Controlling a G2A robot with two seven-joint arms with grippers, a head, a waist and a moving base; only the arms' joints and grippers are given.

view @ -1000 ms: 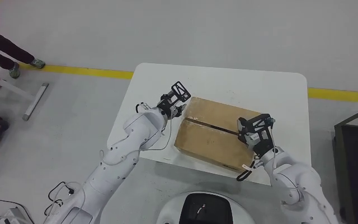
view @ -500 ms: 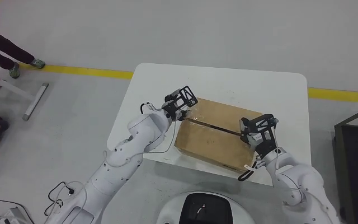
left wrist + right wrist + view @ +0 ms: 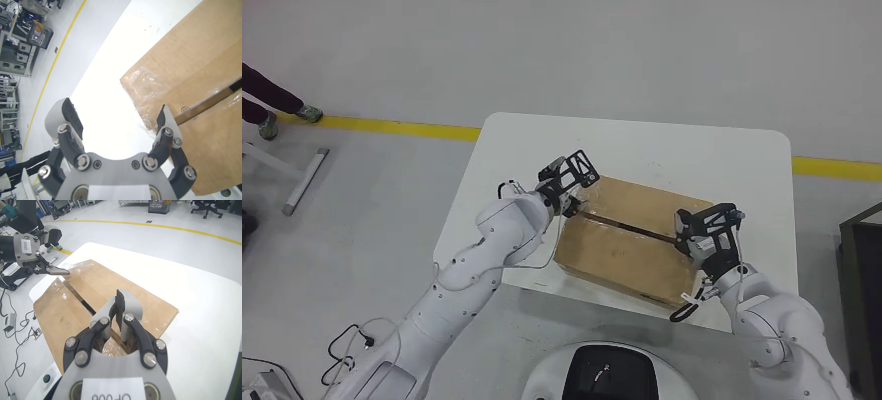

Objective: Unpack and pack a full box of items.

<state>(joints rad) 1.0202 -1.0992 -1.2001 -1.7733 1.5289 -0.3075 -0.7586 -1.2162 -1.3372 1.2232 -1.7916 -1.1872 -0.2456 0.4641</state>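
A brown cardboard box (image 3: 627, 240) lies on the white table (image 3: 692, 150), its top flaps closed with a dark slit running between them. Clear tape covers both ends of the box (image 3: 189, 75). My left gripper (image 3: 577, 172) hovers at the box's left end; in its own view it (image 3: 117, 117) stands open, one finger (image 3: 163, 119) just over the taped corner beside the slit. My right gripper (image 3: 712, 225) is above the box's right end. In the right wrist view it (image 3: 118, 308) is shut and holds nothing, directly over the slit of the box (image 3: 105, 285).
Bare table surface lies beyond the box and on its far right side. A small round device (image 3: 46, 378) sits on the white robot base in front of the table. Cables (image 3: 17, 323) trail on the floor left of the table. A yellow floor line (image 3: 392, 127) runs behind.
My left gripper has shifted right, from beside the box's left end to over its corner. My right gripper has drifted slightly right along the box's other end.
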